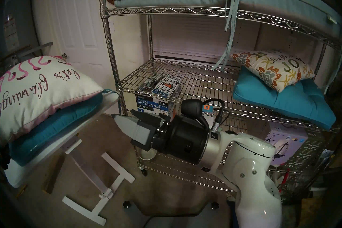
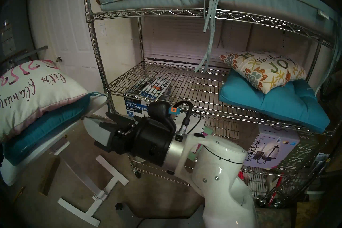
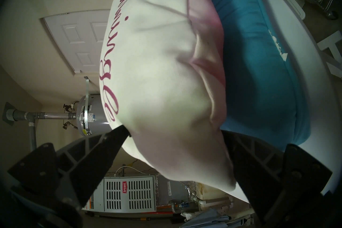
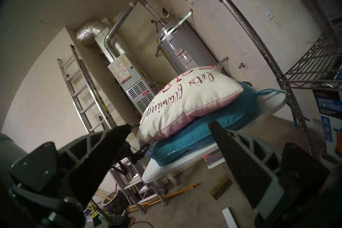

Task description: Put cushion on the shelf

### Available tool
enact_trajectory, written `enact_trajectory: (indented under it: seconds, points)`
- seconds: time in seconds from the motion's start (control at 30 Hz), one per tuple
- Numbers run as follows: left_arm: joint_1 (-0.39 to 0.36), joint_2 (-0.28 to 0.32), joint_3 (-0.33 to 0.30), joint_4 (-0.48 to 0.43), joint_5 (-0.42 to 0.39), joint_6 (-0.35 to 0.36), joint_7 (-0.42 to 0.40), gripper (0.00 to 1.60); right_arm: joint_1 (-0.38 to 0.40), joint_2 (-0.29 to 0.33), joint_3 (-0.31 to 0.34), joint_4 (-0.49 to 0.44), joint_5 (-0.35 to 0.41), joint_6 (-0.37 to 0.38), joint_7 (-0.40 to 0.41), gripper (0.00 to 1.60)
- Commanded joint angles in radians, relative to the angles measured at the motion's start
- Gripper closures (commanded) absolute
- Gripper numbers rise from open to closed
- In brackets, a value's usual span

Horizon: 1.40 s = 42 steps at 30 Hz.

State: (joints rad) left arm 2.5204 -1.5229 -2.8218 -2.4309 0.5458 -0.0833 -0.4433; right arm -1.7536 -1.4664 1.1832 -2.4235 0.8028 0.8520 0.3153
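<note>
Left wrist view: the left gripper (image 3: 175, 135) is seen spread wide, its fingers (image 3: 103, 149) set on either side of a corner of the white cushion with pink script (image 3: 162, 59); whether the fabric is pressed cannot be told. That cushion is stacked on a teal cushion (image 1: 55, 125) on the small white table (image 1: 103, 103), beside the shelf (image 1: 185, 81). The right gripper (image 1: 127, 122) is held empty with its jaws apart, pointed at the stack from above the table's height.
</note>
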Motion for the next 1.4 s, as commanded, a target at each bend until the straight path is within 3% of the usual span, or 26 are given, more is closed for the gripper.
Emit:
enact_trajectory:
  seconds: [0.0,0.3,0.77,0.87,1.37]
  points:
    - [0.001,-0.001,-0.005,-0.013,-0.002,-0.003,-0.001,0.0,0.097,0.003,-0.068,-0.02,-0.011,-0.006,-0.074,0.0]
    - [-0.004,-0.003,-0.006,-0.013,0.0,-0.006,-0.005,0.0,0.184,0.01,-0.149,-0.014,-0.021,-0.003,-0.185,0.0]
    - [-0.013,-0.006,-0.006,-0.013,0.004,-0.01,-0.011,0.0,0.323,-0.02,-0.259,0.095,0.0,-0.014,-0.313,0.0]
    - [-0.016,-0.007,-0.006,-0.013,0.005,-0.011,-0.013,0.0,0.382,-0.043,-0.299,0.139,0.003,-0.017,-0.349,0.0]
    - [-0.022,-0.012,-0.009,-0.013,0.008,-0.015,-0.02,0.0,0.511,-0.115,-0.392,0.256,0.042,-0.045,-0.479,0.0]
